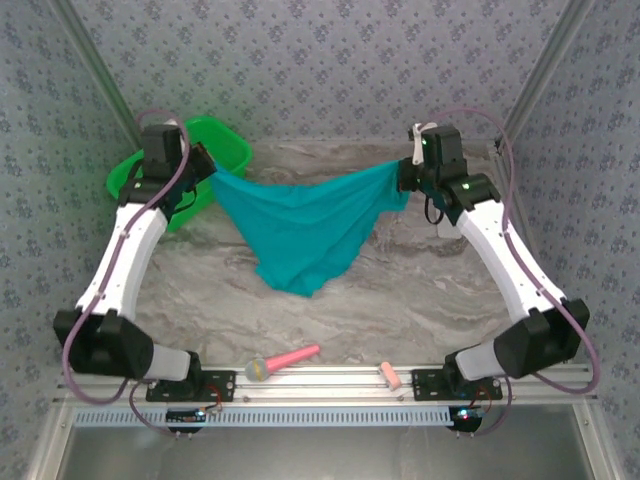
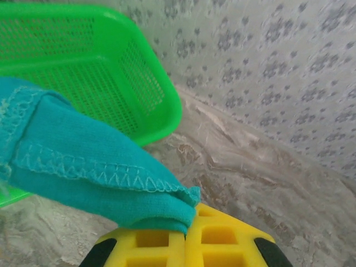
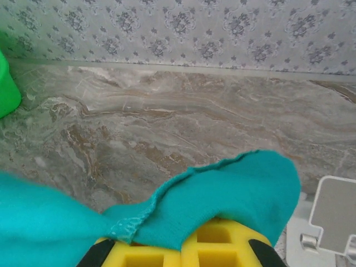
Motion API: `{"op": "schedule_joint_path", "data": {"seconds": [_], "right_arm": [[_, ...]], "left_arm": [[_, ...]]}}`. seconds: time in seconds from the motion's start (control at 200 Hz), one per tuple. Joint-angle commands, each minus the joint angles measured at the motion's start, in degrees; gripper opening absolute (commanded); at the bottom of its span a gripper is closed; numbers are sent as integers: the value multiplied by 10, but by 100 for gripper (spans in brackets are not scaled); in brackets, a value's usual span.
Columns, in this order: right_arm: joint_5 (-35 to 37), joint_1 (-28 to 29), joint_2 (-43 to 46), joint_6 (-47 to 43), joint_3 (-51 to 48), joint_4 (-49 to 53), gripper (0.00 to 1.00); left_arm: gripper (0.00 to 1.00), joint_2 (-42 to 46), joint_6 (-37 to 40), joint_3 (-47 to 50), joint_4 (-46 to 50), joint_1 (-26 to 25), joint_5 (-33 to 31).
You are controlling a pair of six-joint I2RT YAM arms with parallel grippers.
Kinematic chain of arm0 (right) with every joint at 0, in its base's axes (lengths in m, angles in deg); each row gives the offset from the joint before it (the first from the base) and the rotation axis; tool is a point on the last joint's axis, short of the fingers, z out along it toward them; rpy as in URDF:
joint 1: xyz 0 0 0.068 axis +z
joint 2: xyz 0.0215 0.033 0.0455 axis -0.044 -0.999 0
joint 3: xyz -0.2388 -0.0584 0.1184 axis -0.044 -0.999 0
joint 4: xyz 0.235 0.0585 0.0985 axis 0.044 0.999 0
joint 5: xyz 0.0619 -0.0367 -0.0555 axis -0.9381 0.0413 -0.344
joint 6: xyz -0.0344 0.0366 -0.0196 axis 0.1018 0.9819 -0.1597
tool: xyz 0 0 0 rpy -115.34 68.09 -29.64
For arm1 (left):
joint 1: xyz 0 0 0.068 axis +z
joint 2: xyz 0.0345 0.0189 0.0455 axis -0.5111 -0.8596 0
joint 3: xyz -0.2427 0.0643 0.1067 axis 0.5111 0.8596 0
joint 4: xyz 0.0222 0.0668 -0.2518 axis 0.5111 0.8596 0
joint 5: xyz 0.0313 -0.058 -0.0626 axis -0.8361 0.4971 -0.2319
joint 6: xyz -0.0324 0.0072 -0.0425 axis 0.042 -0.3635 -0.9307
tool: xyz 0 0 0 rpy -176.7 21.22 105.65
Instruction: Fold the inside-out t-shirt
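The left hand (image 2: 185,238) is pressed together on a hemmed edge of the teal t-shirt (image 1: 300,230), and the right hand (image 3: 186,242) pinches another edge. The shirt sags between them over the marble table (image 1: 430,290). The left wrist view shows exposed zigzag stitching and the green mesh basket (image 2: 111,78). The top view shows a pink-handled object (image 1: 288,358) by the near rail.

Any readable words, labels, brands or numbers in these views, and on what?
None can be read. The teal t-shirt is plain, the green basket has no label, the wallpaper shows only a floral pattern, and the long pink object by the near rail is too small to show any marking.
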Motion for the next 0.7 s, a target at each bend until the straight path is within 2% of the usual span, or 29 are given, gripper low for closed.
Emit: {"op": "schedule_joint_path", "data": {"seconds": [0.0, 0.11, 0.275, 0.36, 0.455, 0.54, 0.63, 0.7], "right_arm": [[-21, 0, 47, -8, 51, 1, 2], [-29, 7, 101, 4, 13, 6, 3], [-21, 45, 175, 35, -152, 10, 5], [-23, 63, 186, 56, -256, 10, 5], [-53, 68, 168, 76, -321, 13, 8], [-66, 62, 132, 77, -321, 41, 9], [-78, 51, 98, 71, -268, 74, 4], [-115, 47, 89, 58, -217, 89, 4]], "left_arm": [[0, 18, 32, -61, -23, -1, 23], [0, 27, 49, -54, -9, -7, 17], [0, 23, 64, 43, -12, -34, 20], [0, 3, 62, 101, -33, -53, 27], [1, -52, 75, 122, -45, -71, 28], [2, -132, 91, 86, -32, -76, 40], [0, -217, 102, 15, -8, -77, 90], [0, -259, 106, -43, 20, -80, 118]]}}
